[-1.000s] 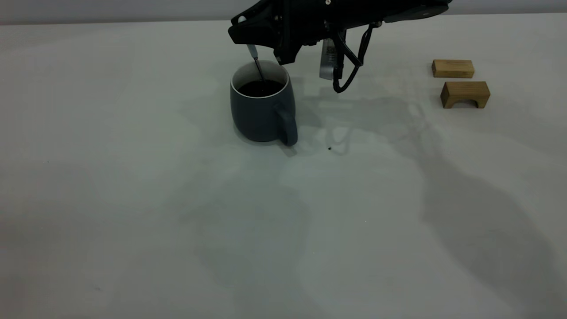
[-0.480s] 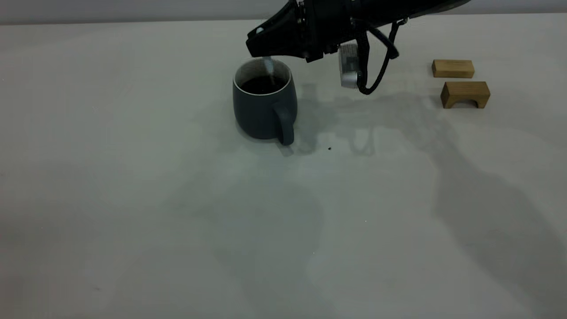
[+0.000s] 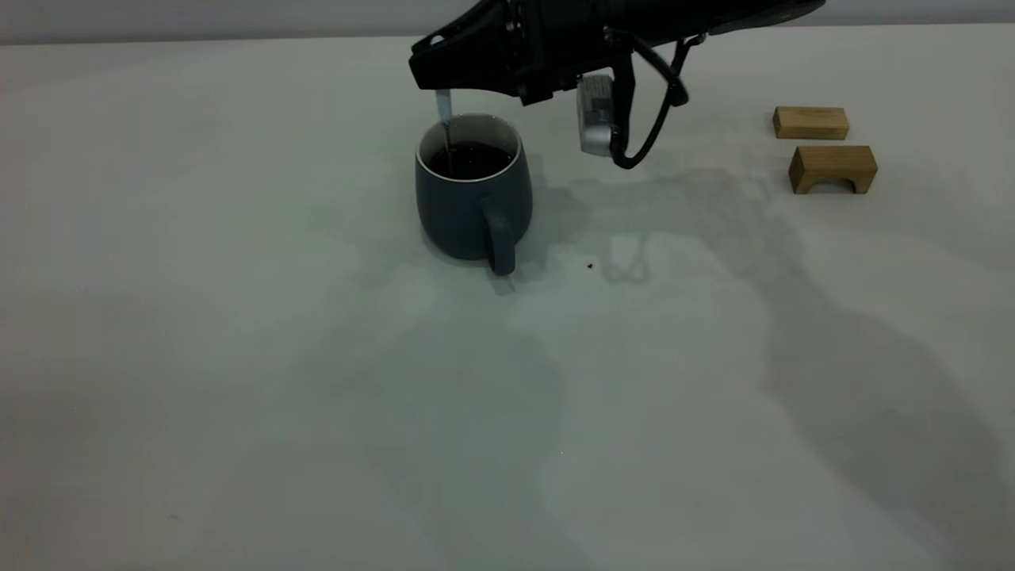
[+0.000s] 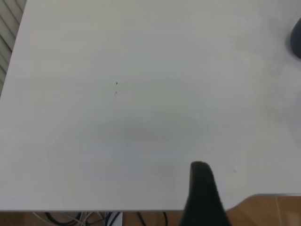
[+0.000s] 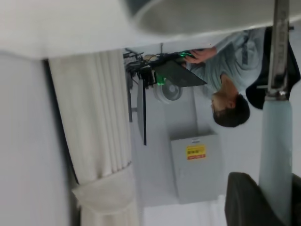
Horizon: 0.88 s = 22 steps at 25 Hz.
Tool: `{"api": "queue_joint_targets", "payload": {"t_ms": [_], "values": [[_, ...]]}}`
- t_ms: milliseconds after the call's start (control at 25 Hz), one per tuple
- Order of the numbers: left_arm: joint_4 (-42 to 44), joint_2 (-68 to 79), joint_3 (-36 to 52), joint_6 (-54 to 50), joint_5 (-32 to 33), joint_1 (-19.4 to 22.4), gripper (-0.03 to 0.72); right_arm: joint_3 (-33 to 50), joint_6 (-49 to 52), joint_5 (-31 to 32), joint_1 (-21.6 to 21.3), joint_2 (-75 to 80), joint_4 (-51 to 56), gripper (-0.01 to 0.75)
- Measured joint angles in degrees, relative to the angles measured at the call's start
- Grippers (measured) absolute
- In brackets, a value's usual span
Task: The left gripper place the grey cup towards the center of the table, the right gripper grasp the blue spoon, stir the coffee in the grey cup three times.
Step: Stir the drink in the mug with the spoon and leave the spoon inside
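The grey cup (image 3: 468, 202) stands upright on the table (image 3: 238, 357), left of centre toward the back, its handle turned to the front. Dark coffee (image 3: 476, 161) fills it. My right gripper (image 3: 438, 78) hovers just above the cup's left rim, shut on the blue spoon (image 3: 443, 105), which hangs upright with its metal neck dipping into the coffee. In the right wrist view the blue spoon (image 5: 276, 155) sits in my right gripper (image 5: 275, 190) below the cup's rim (image 5: 211, 14). My left gripper (image 4: 203, 193) is parked over the table's edge, far from the cup (image 4: 296, 40).
Two tan wooden blocks (image 3: 810, 123) (image 3: 833, 168) lie at the back right. A tiny black speck (image 3: 590, 266) marks the table right of the cup. The right arm's silver module and cable (image 3: 596, 119) hang beside the cup. A person sits far behind.
My right gripper swung right and then back left, carrying the spoon round to the cup's left side. The cup's handle has turned from front-right more toward the front.
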Motion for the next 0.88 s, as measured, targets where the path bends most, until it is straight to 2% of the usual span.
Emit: {"api": "queue_joint_targets", "payload": {"t_ms": [240,440,560,880], "values": [[0.0,0.0,0.0,0.0,0.0,0.0,0.587,0.0,-12.58,-2.04,0.02,0.0,2.03,0.145],[0.0,0.0,0.0,0.0,0.0,0.0,0.587,0.0,-14.74,-2.16,-0.76,0.0,-0.69,0.145],[0.0,0.0,0.0,0.0,0.0,0.0,0.587,0.0,-11.86,-2.17,-1.83,0.0,-4.26,0.145],[0.0,0.0,0.0,0.0,0.0,0.0,0.587,-0.23,5.63,0.45,-2.09,-0.25,-8.5,0.142]]}}
